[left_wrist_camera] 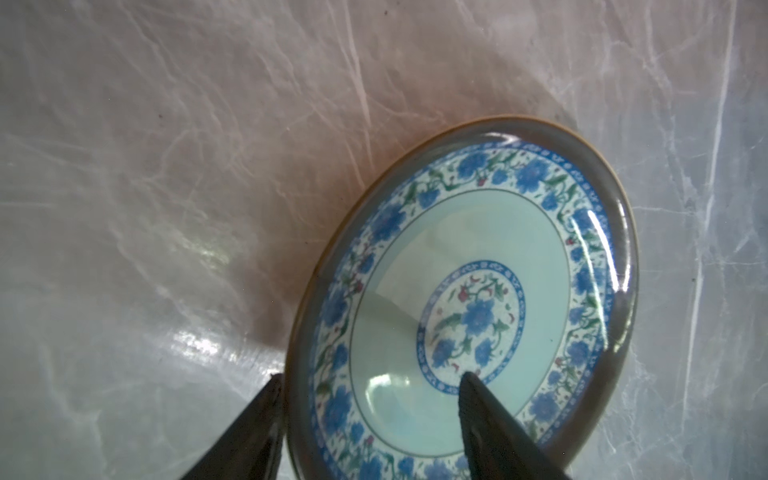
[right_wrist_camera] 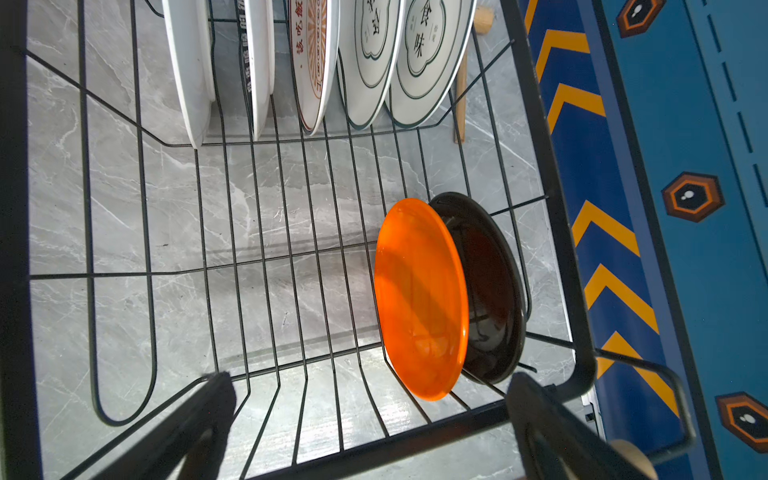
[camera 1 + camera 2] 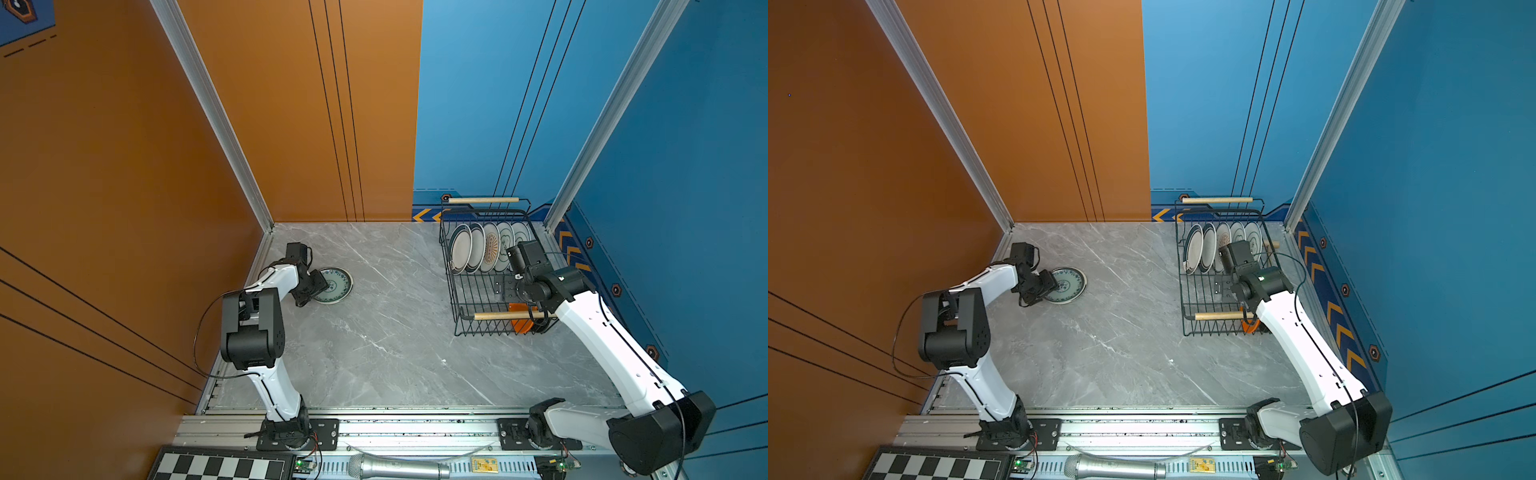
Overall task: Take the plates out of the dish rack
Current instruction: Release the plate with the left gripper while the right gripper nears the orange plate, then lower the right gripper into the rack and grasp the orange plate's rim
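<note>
Drop-off step: both top views show floral plate (image 3: 338, 282) flat near counter's far-left corner, dish rack (image 3: 482, 200) far-right. Left wrist: left gripper (image 1: 370, 375) straddles its rim, jaws apart, gripping nothing. Right wrist: right gripper (image 2: 368, 376) gaping, empty, above orange plate (image 2: 419, 299); probably the next grab.

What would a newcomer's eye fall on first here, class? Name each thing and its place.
The bright orange plate stands on edge beside a black plate at the near end of the dish rack. Five white plates stand in a row at its far end. Across the marble table, a blue floral plate lies flat with the open left gripper astride its rim.
</note>
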`<state>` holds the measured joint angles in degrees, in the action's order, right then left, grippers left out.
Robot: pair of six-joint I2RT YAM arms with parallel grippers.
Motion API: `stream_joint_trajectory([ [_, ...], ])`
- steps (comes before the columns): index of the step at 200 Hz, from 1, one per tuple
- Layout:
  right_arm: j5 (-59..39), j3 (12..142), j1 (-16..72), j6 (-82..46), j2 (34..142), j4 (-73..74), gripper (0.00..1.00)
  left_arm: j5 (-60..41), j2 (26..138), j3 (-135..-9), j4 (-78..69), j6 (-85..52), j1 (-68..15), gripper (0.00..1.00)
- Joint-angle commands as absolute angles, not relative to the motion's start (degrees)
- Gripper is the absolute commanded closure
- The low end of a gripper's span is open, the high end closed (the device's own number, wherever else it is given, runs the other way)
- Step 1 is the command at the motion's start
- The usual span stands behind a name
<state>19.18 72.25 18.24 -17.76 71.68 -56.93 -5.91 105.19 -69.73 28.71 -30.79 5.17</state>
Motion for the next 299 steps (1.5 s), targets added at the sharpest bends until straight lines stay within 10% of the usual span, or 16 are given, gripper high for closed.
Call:
stream_joint_trajectory([
  [1,17.25,71.47,16.97,-16.31,71.45,-56.25,0.00,-2.70,104.07,-71.17,33.25,-29.09,5.08,0.32],
  [177,1.23,68.37,2.77,-17.04,75.99,-54.40,0.00,-14.23,76.91,-57.61,30.06,-31.11,5.40,0.01],
  [299,0.64,65.06,-0.22,-15.91,80.21,-51.68,0.18,-17.26,75.02,-56.21,30.27,-29.24,3.17,0.02],
])
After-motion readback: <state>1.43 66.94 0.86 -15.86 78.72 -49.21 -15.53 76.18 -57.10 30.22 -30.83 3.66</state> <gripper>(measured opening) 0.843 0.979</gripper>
